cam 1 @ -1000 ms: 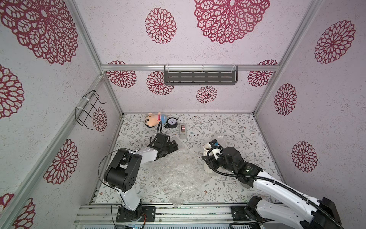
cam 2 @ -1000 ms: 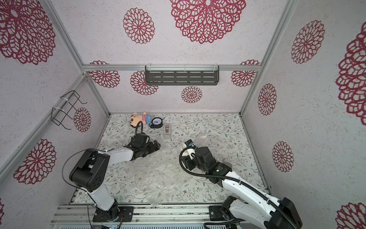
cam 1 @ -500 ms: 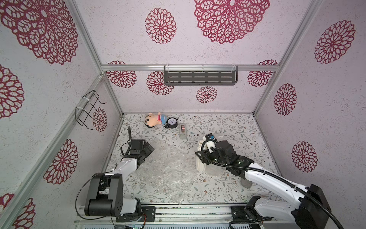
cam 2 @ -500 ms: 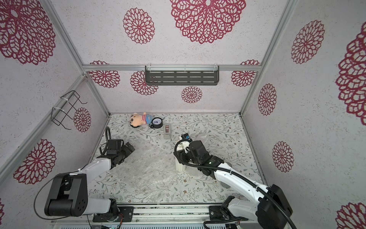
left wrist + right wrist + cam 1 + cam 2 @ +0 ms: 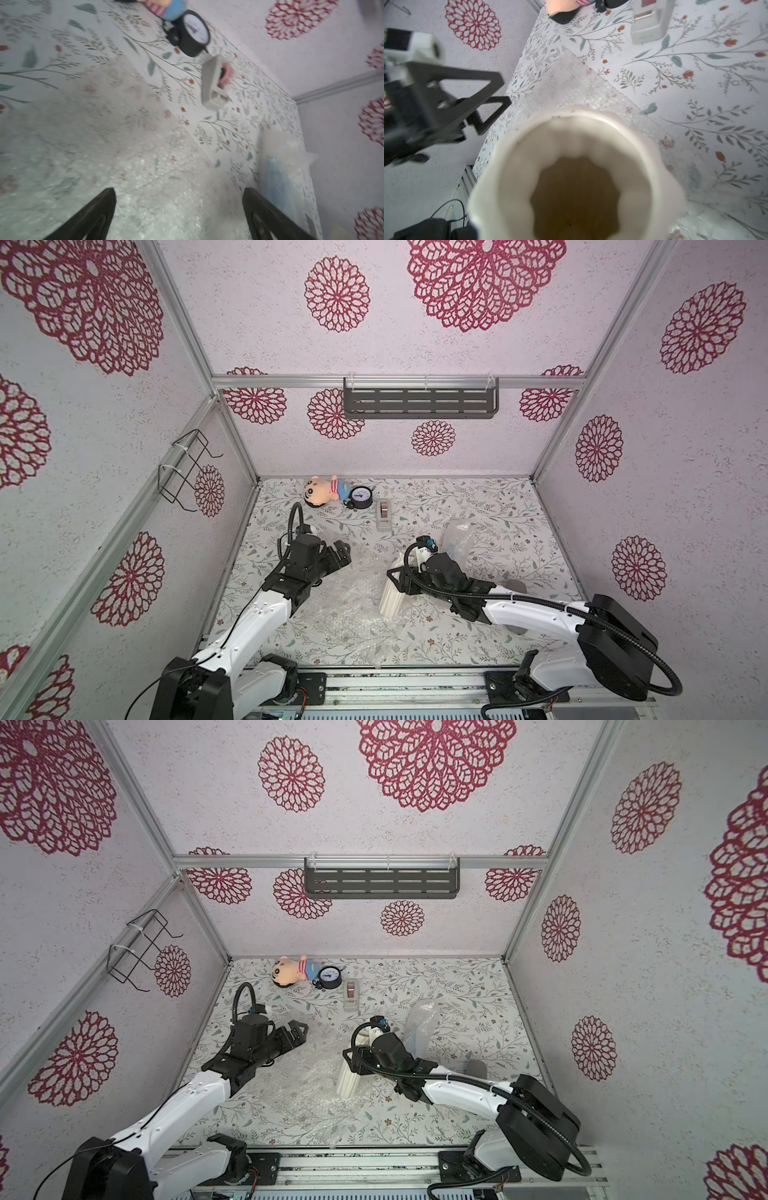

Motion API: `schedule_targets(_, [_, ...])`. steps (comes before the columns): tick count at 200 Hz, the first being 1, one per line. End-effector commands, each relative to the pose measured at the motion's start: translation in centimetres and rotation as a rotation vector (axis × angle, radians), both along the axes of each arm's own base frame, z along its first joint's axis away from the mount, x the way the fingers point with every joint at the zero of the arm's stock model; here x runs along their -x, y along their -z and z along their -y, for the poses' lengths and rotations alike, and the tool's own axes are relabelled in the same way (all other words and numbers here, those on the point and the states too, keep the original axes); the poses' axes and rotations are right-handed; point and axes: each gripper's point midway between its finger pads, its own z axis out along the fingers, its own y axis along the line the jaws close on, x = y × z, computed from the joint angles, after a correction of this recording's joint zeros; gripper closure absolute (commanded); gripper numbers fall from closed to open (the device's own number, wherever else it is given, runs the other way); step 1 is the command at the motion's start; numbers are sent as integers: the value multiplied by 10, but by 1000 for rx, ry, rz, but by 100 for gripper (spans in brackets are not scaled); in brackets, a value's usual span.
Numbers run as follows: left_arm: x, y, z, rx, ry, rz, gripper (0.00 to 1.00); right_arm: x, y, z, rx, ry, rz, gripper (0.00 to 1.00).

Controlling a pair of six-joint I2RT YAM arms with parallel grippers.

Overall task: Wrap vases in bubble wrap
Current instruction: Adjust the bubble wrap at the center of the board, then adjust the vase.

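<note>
- Two vases are on the floral table (image 5: 498, 506). The cream vase (image 5: 390, 601) (image 5: 350, 1081) is near the middle, and the blue vase (image 5: 276, 187) is just behind it, toward the back wall.
- The blue vase sits inside a bubble wrap bundle (image 5: 457, 539) (image 5: 420, 1023). Only a pale blue tint shows through the plastic.
- The cream vase is unwrapped. The right wrist view looks straight down its wide mouth to a brownish bottom.
- The right gripper (image 5: 400, 574) is clamped on the cream vase near its rim. Its fingers fall outside the right wrist view, and the wrist partly covers them in both top views.
- The left gripper (image 5: 338, 556) (image 5: 178, 207) has its jaws spread wide with nothing between them. It hangs over the far left corner of the bubble wrap sheet (image 5: 345, 605) (image 5: 581, 83), which lies flat on the table.
- The left wrist view is blurred, so the sheet's bubbles smear together there.
- A grey case (image 5: 515, 585) is mostly hidden beneath the right arm.
- The cream vase is tilted, with its mouth leaning to the back right and its base toward the front left, at the right edge of the sheet. Whether its base rests on the sheet cannot be told.
- The bundle lies on its side, with loose wrap extending past the blue vase toward the back.
- A doll (image 5: 324, 491), a gauge (image 5: 361, 497) and a tape dispenser (image 5: 383, 514) lie along the back.
</note>
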Motion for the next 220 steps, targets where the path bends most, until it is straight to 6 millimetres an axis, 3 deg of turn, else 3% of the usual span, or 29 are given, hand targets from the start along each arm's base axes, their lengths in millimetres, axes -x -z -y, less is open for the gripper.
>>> schedule_targets(1, [37,4,40,-34,192,32,2,-21,-57,-9,-227,93,79,74])
schedule_targets(25, [63,10,84,-70,377,95,4,-21,-53,-10,-228,93,57,73])
schedule_targets(60, [77,28,131,-175,567,159,6,-19,-51,-13,-249,78,34,73])
schedule_targets(90, [67,34,142,-223,578,176,11,-16,-44,-8,-255,87,16,72])
schedule_targets(111, [69,33,154,-175,622,204,27,-16,-41,-4,-261,98,6,68])
schedule_targets(132, [69,35,153,-169,616,208,56,-16,-40,-1,-255,104,7,61])
schedule_targets(158, [74,35,148,-193,629,183,67,-15,-46,-2,-242,78,27,42])
schedule_targets(172, [78,38,139,-219,617,150,72,-15,-48,2,-217,76,24,38])
schedule_targets(204, [91,50,120,-239,586,35,84,-8,-47,39,-106,156,28,29])
schedule_targets(220, [97,54,115,-230,570,-18,90,-1,-33,58,-54,214,-35,22])
